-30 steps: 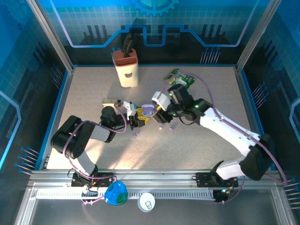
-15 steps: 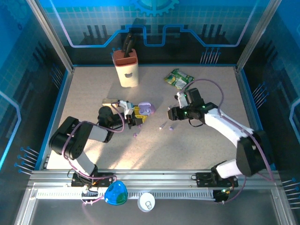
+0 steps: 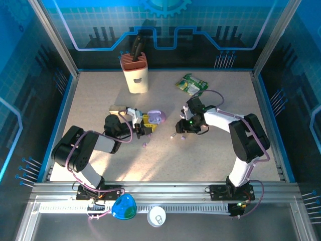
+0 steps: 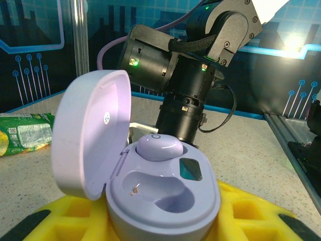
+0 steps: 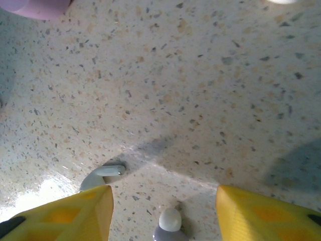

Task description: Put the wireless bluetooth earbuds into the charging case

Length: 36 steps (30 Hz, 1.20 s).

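Two loose earbuds (image 5: pixel 169 221) lie on the speckled beige table (image 3: pixel 210 155) beneath the right gripper (image 5: pixel 163 203), whose fingers stand apart, holding nothing. The left gripper (image 3: pixel 144 126) clamps the open lilac charging case (image 4: pixel 165 201), which has a seated earbud (image 4: pixel 159 147) inside, within blue-panelled enclosure walls (image 3: pixel 30 100).

This is a robot laboratory cell, a staged test booth rather than a home or a shop. Two jointed arms, the dark left arm (image 3: pixel 95 143) and the white right arm (image 3: pixel 220 116), are bolted to a metal rail (image 3: pixel 165 187) on the near side of the left pincer (image 3: pixel 149 124) and the right pincer (image 3: pixel 181 128). Lilac cables (image 3: pixel 215 92) loop along them. The speckled table (image 3: pixel 210 160) beneath both pincers is fenced by aluminium posts (image 3: pixel 52 35). Blue panels (image 3: pixel 100 20) beyond the pincers are printed with circuit lines and a gear (image 3: pixel 165 5). A green status light (image 4: pixel 132 62) glows on the right arm's wrist.
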Each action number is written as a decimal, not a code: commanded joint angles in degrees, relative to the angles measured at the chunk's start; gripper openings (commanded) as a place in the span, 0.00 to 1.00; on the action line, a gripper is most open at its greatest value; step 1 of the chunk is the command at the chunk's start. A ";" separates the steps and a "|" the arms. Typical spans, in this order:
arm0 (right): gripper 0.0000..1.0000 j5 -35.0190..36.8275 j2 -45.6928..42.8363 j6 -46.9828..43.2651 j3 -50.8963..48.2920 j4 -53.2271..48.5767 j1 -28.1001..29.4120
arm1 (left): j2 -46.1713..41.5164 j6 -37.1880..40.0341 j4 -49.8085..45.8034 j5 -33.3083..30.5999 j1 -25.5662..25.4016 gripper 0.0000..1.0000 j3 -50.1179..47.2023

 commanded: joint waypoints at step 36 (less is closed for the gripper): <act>0.49 -0.05 -10.39 10.91 -3.35 3.46 5.51 | -0.30 1.32 1.57 -0.41 0.40 0.31 -0.20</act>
